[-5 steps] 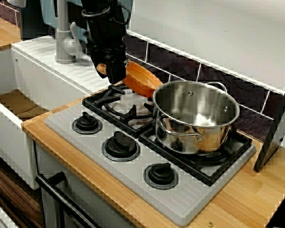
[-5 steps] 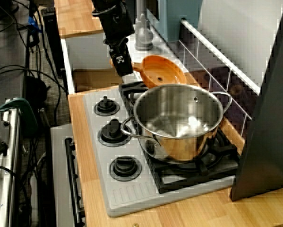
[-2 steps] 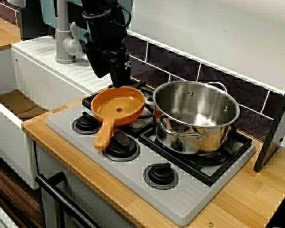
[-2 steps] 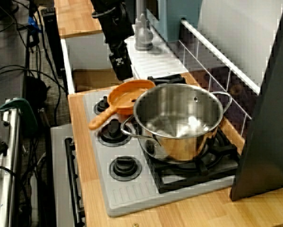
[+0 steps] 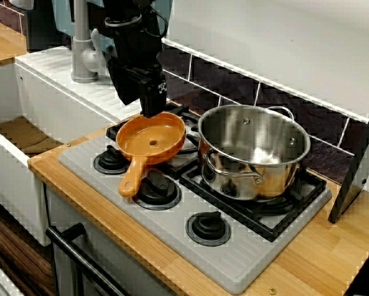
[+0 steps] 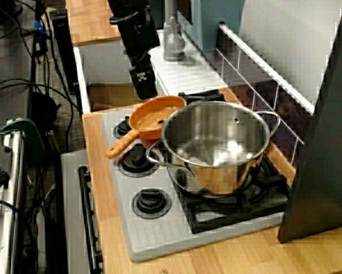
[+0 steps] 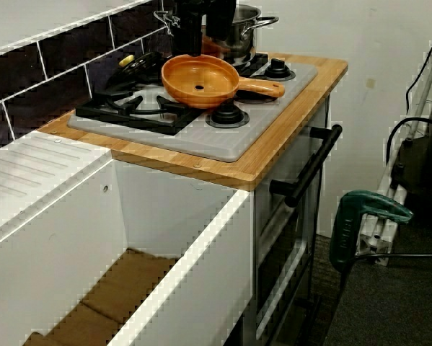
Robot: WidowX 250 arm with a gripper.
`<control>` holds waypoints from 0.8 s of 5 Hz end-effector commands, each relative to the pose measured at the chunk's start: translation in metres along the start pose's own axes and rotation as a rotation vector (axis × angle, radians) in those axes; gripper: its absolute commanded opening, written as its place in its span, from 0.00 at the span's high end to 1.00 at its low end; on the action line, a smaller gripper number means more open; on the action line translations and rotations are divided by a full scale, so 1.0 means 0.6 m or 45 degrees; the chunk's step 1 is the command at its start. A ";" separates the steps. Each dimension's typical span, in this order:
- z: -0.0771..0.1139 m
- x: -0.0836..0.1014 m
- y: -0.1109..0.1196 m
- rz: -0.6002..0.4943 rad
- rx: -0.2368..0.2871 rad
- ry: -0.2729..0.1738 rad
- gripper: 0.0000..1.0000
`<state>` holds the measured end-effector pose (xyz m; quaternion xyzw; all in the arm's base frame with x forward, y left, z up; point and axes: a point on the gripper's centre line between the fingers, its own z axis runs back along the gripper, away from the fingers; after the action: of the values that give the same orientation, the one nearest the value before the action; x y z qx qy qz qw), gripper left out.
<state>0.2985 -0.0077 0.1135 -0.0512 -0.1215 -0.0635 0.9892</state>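
An orange frying pan [image 5: 152,137] lies flat on the left rear burner, its handle [image 5: 130,180] pointing out over the knobs toward the stove's front edge. My black gripper [image 5: 150,111] hangs just above the pan's far rim, open and holding nothing. In the view from the sink side its two fingers [image 7: 189,29] stand apart over the pan [image 7: 200,79]. From the stove's right end, the gripper [image 6: 143,94] sits a little above and behind the pan [image 6: 153,116]. A steel pot [image 5: 253,148] stands on the right burner, close beside the pan.
Three black knobs [image 5: 156,188] line the stove's front. A grey faucet [image 5: 82,49] and white sink basin [image 5: 24,132] lie left of the stove. A dark tiled wall [image 5: 233,77] runs behind. A black panel [image 5: 360,166] leans at the far right.
A second ago the gripper held the pan tilted up behind the burner. The pan now lies flat on the burner, released, and the gripper has barely moved.
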 end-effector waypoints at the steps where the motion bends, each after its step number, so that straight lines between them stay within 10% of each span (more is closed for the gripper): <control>1: 0.026 0.004 0.000 -0.030 0.025 -0.066 0.00; 4: -0.012 -0.007 0.034 0.016 0.069 -0.077 0.00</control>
<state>0.2980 0.0095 0.0983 -0.0278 -0.1405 -0.0561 0.9881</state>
